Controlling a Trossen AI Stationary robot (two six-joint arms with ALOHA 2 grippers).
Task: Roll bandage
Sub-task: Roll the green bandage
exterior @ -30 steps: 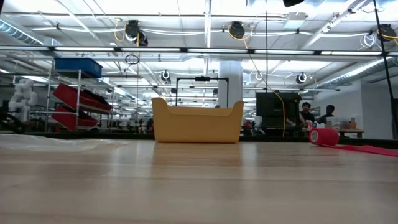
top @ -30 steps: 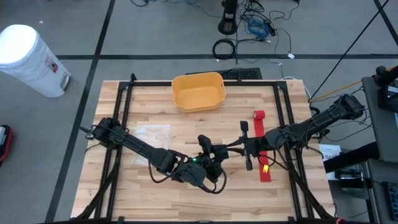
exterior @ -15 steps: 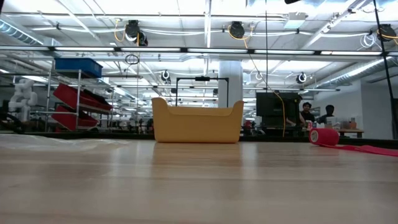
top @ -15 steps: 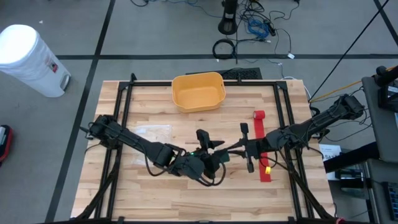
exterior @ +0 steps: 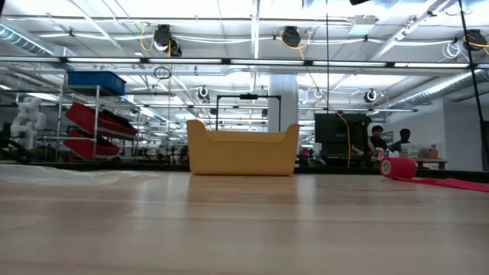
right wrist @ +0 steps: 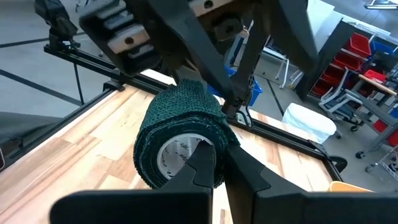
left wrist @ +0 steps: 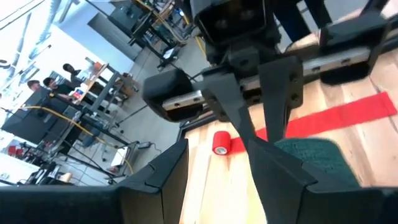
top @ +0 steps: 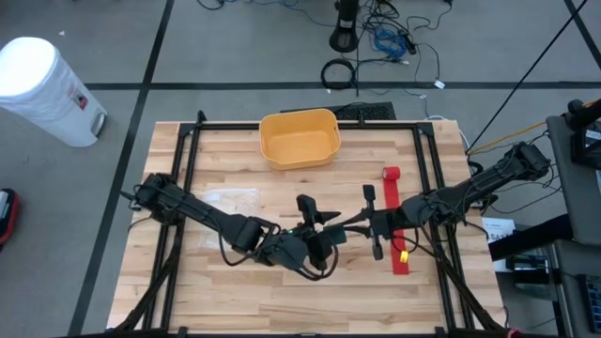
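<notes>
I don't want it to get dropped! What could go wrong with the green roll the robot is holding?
1. The right gripper pinches only the rim of the green bandage roll, so the roll might slip out.
2. The left gripper, open, is crowded against the same roll, so the two grippers could bump.
3. The right arm reaches across the red bandage strip and may snag it.

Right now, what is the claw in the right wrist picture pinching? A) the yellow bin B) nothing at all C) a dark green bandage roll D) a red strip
C: in the right wrist view the right claw is shut on the edge of the dark green bandage roll, while the red strip lies flat on the table and the yellow bin sits apart at the far side.
</notes>
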